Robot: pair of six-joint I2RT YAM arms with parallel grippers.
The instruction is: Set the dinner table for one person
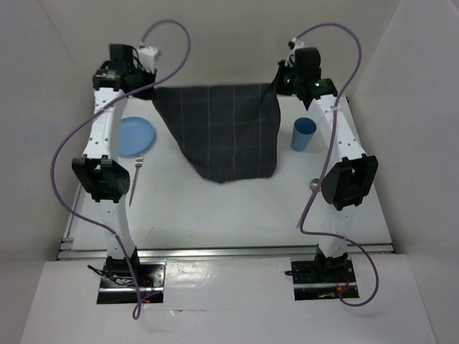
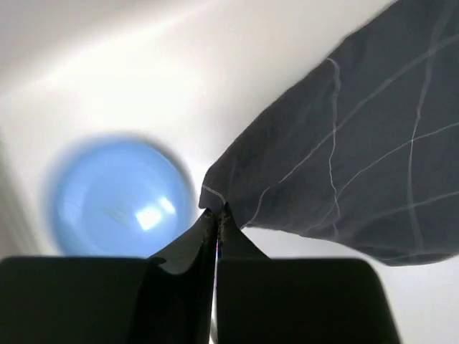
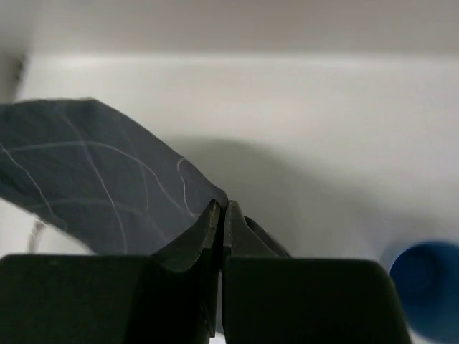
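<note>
Grey cloth (image 1: 229,136) in jaws, dinner table (image 1: 237,215) below

The white, flat dinner table (image 1: 237,215) lies level, rail-edged.

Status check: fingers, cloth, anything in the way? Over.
Left gripper, right gripper: fingers shut on a corner each of the dark grey checked cloth. Cloth lifted, sagging over the large white tabletop. Round blue plate and blue cup sit either side.

Lab test cell, as I read it. Plain white panels (image 1: 423,86) box in the dinner table (image 1: 229,215), aluminium rail (image 1: 229,252) along its near edge, left arm (image 1: 100,136) and right arm (image 1: 343,132) bolted there, purple cables (image 1: 169,23) looping loose.
</note>
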